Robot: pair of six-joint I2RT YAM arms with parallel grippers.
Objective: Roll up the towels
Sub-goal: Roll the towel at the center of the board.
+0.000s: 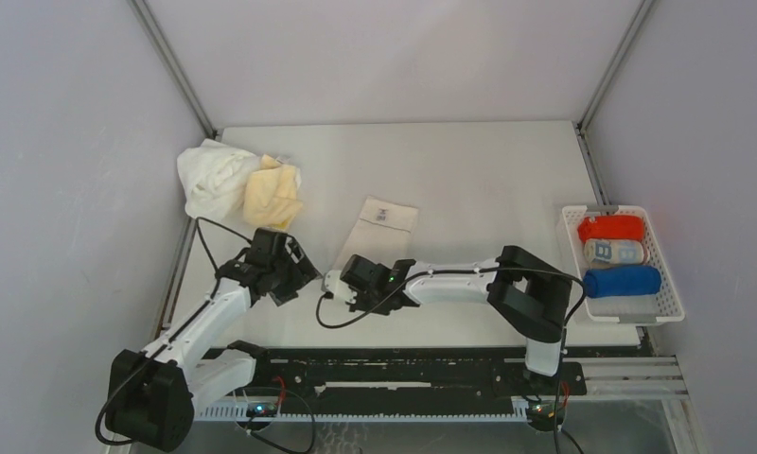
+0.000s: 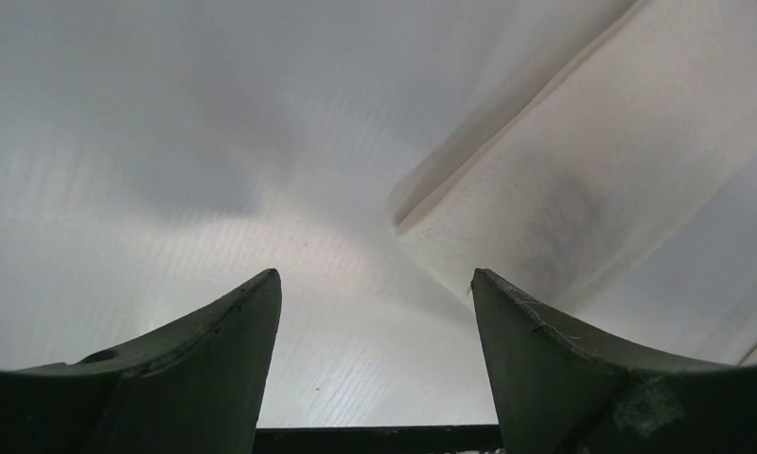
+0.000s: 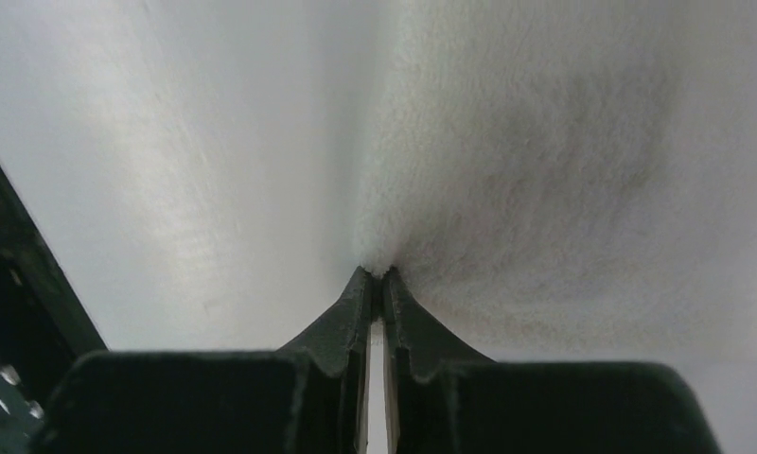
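Counted three rolled towels [image 1: 622,281] in basket [image 1: 635,320] well right of right end effector [image 3: 378,272], clamped on flat cream towel's [image 1: 379,227] near edge; left end effector [image 2: 375,284] open alongside; white towel [image 1: 214,175], yellow towel [image 1: 272,194] beyond it, unrolled.

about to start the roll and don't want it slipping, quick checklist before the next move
1. Right gripper shut on the towel edge: ok.
2. Left gripper holding the towel: not ok. It is open, and the corner lies by its right fingertip, ungripped.
3. Towel flat: ok for the far part. The near edge is hidden under the right gripper in the top view.
4. How deep the right grip is: cannot tell.
5. Room in the basket: ok. There is a bare strip nearer than the three rolls.
6. Pile apart from the towel: ok.
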